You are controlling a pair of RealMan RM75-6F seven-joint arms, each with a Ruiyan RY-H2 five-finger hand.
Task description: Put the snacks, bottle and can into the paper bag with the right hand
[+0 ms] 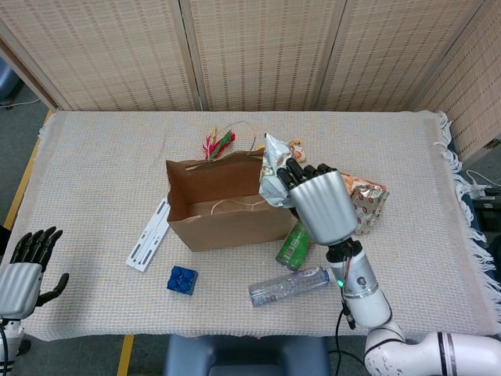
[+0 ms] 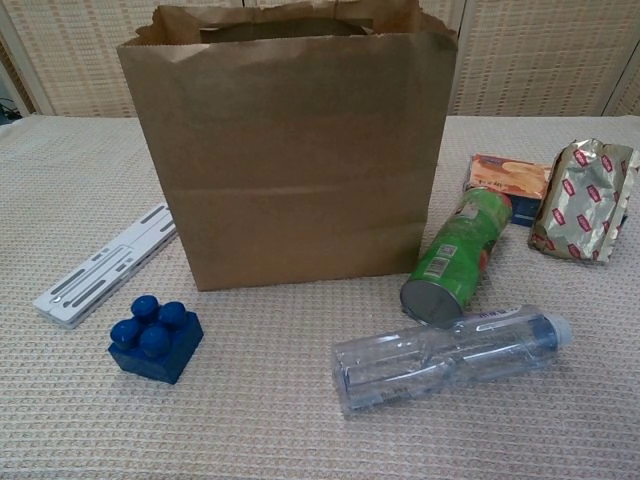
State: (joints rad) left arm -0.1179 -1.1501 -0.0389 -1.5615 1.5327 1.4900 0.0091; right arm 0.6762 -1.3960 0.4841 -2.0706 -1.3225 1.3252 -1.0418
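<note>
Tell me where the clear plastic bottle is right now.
The clear plastic bottle lies on its side near the table's front edge, right of the blue block and just in front of the toppled green can, below the paper bag.
</note>
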